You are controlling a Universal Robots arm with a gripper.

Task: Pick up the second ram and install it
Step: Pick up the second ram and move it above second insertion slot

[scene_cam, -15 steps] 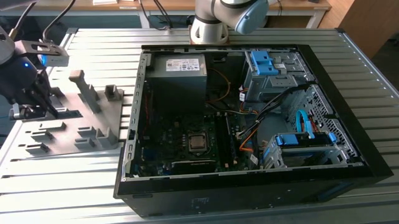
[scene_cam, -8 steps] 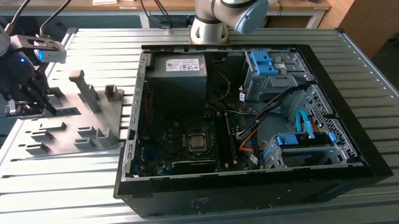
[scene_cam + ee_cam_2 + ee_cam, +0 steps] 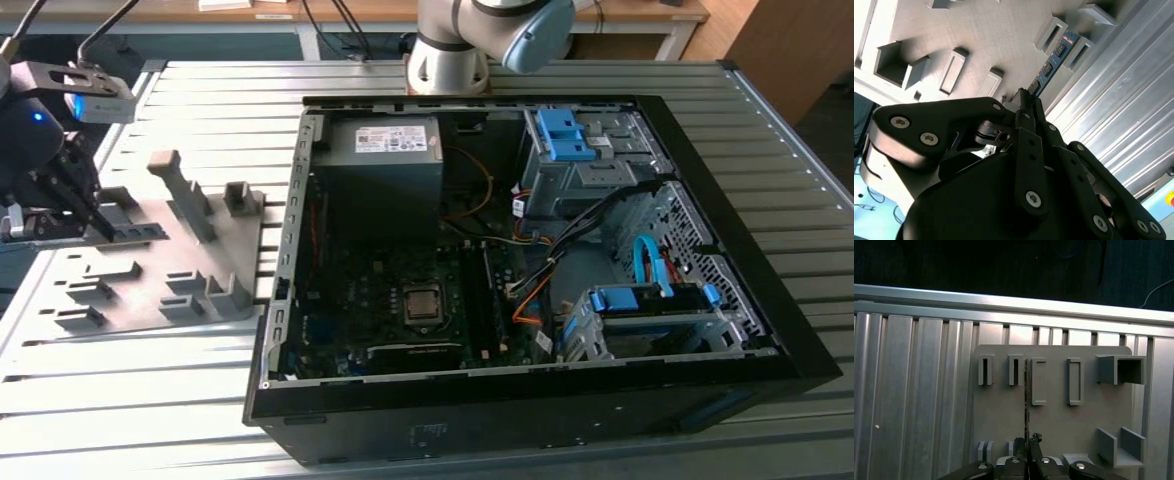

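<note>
A ribbed metal table (image 3: 801, 200) stands before a wooden bench (image 3: 641, 15) and a wooden cabinet (image 3: 801, 50).

Matt plastic plate (image 3: 1054, 425), shiny ribbed metal table (image 3: 904, 390)

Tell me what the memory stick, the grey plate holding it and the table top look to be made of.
Memory stick: blue-green circuit board, likely fibreglass laminate, carrying matte black chips.
Grey plate: matte plastic by its look; a fine lined texture hints at printing or milling.
Table top: ribbed metal, probably aluminium, judging by its bright satin sheen.
</note>
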